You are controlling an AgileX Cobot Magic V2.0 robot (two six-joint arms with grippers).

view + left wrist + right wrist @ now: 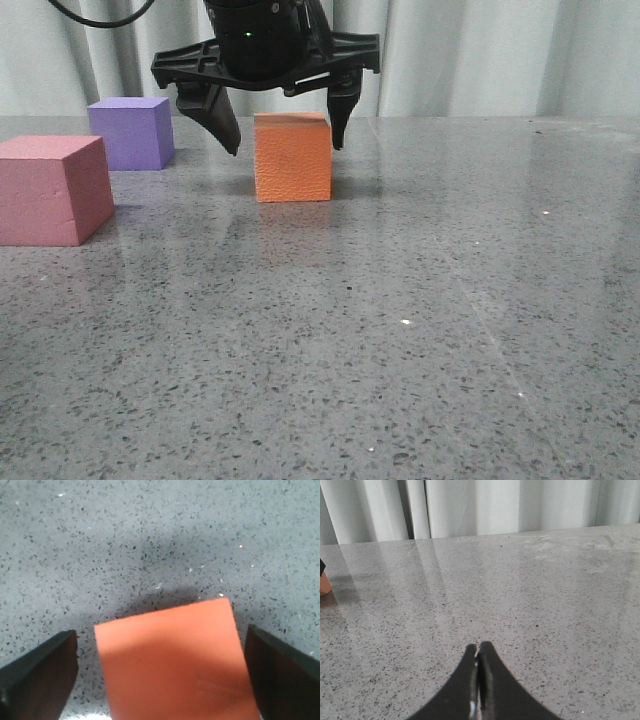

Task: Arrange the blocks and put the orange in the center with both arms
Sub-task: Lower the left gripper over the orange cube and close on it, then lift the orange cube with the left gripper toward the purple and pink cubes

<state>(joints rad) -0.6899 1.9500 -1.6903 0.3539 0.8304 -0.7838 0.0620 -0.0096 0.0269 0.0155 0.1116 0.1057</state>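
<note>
Speckled grey table (420, 330) (glossy), pale curtain (470, 50).

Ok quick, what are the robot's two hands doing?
Left gripper: open, fingers either side of the orange cube, not gripping.
Right gripper: closed, empty.

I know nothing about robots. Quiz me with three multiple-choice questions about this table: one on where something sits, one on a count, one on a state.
1. Which cube sits between the left gripper's open fingers?
A pinkish-red B purple C orange

2. How many cubes show in the front view?
A two B three C four

3. The right gripper is:
A shut, empty B open C holding a cube

Answers:
1 C, the left gripper straddles the orange cube.
2 B, with the purple cube and pinkish-red cube.
3 A, the right gripper has its fingers together over bare table.
</note>
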